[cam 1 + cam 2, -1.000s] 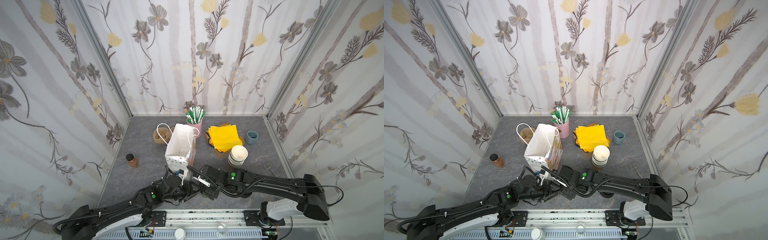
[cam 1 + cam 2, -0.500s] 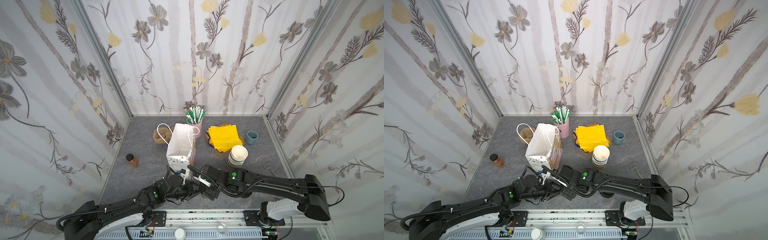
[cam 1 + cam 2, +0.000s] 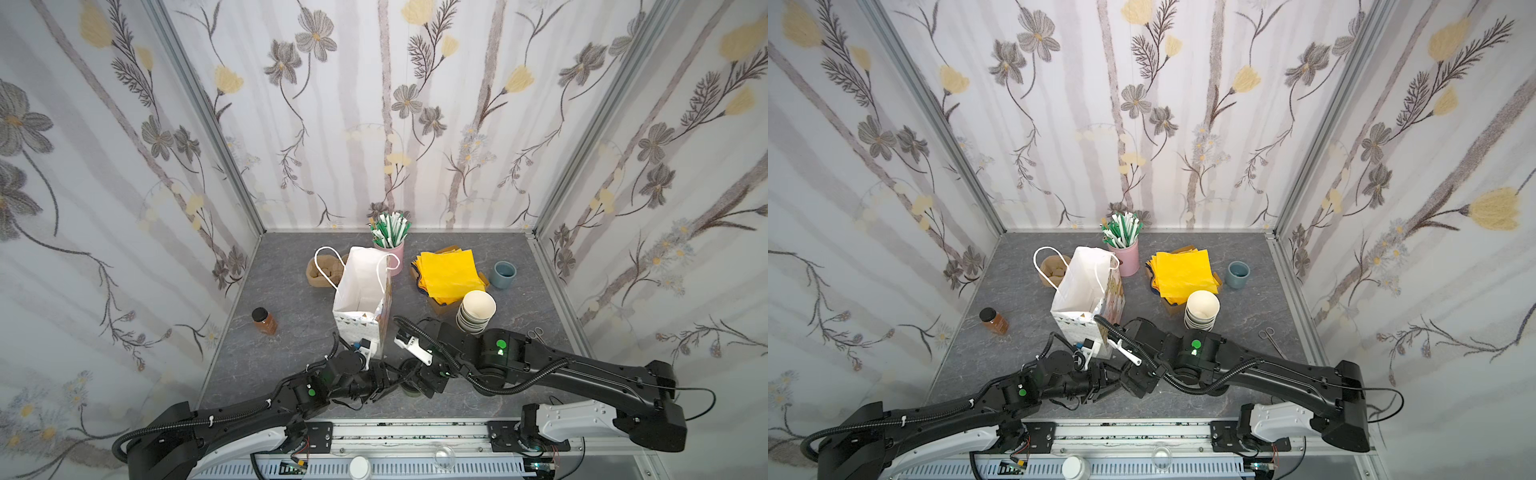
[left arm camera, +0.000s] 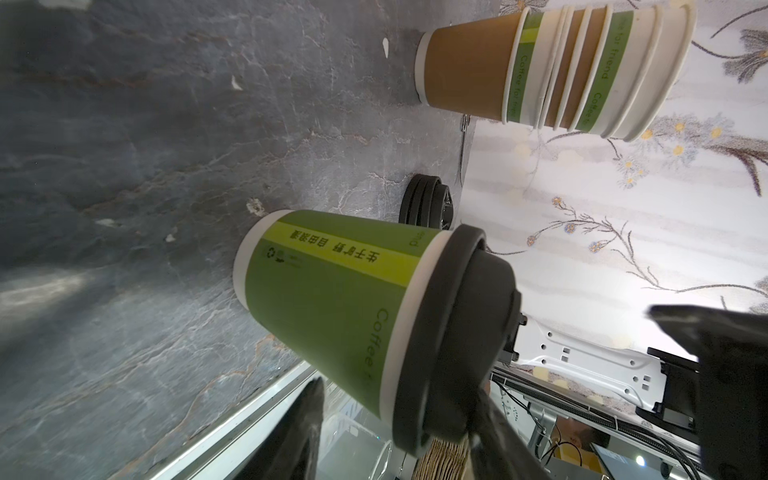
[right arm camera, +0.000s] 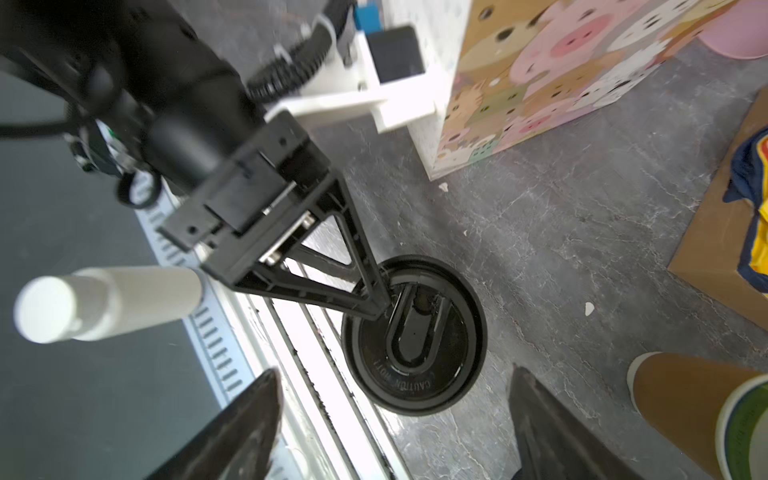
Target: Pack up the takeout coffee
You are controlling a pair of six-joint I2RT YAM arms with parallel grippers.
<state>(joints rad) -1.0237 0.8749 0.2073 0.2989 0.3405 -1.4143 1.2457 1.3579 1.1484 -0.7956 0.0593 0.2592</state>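
Green-sided takeout coffee (image 4: 332, 307), left claw (image 4: 397, 388) half-open touching lid (image 5: 415, 332), right claw (image 5: 395, 372) wide, both empty: liable to topple if nudged.

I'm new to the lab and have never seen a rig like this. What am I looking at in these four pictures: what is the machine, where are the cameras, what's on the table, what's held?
Two robot arms, the left arm and the right arm, work at a grey table. Two pictures look down from one overhead camera pair; two come from cameras on the wrists. On the table: a white paper bag, a stack of empty cups, yellow napkins, a pink cup of straws, a small jar, and the lidded coffee cup near the front edge. The left gripper is at that cup; whether it grips I cannot tell. The right gripper is open, holding nothing.
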